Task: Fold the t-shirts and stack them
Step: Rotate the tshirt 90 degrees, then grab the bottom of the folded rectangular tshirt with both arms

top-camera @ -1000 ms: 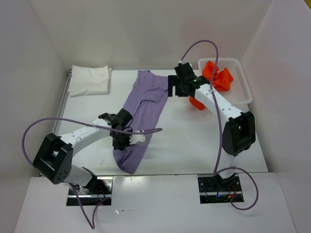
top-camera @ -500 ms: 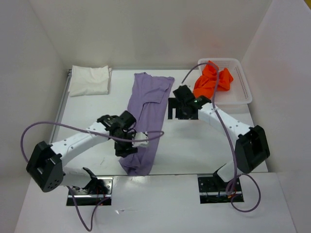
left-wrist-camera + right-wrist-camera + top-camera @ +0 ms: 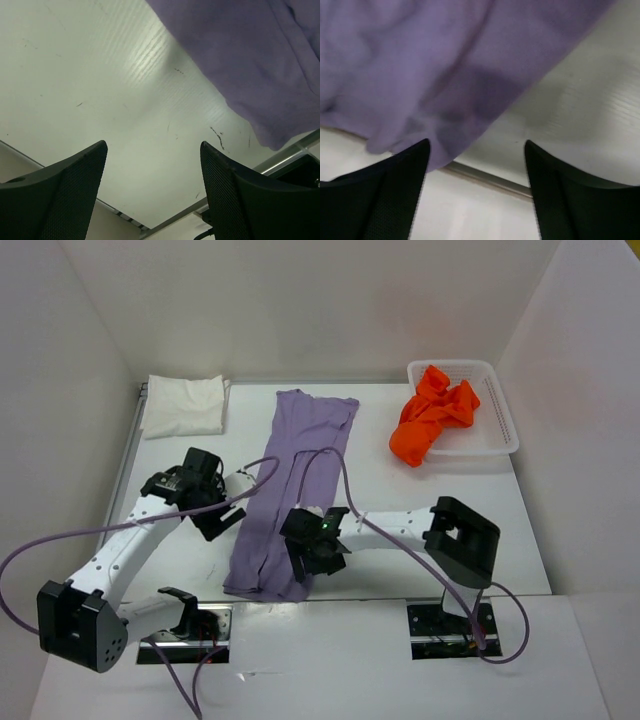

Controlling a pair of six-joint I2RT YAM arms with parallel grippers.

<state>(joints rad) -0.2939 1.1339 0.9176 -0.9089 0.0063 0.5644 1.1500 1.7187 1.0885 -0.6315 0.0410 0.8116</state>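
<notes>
White shirt [image 3: 183, 406] folded at table's [image 3: 420, 510] 11 o'clock corner: done. Lavender shirt [image 3: 296, 480] at centre, long narrow strip running 12 to 6; cross folds and stacking left. Orange shirt [image 3: 432, 420] crumpled, spilling from basket [image 3: 503, 410] at 2 o'clock, untouched. Left claw [image 3: 152, 147] wide, empty, at strip's 9 o'clock side. Right claw [image 3: 476, 145] wide, empty, over strip's near end.

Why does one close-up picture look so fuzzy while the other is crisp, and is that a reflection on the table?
Right wrist view: the lavender shirt looks smeared and soft throughout, with no crisp edge anywhere. Left wrist view: sharp enough to read scratches on the table, with a bright glare patch on its ribbed surface, and the near dark fingers are slightly soft. Top view: even light, only faint shadows.
</notes>
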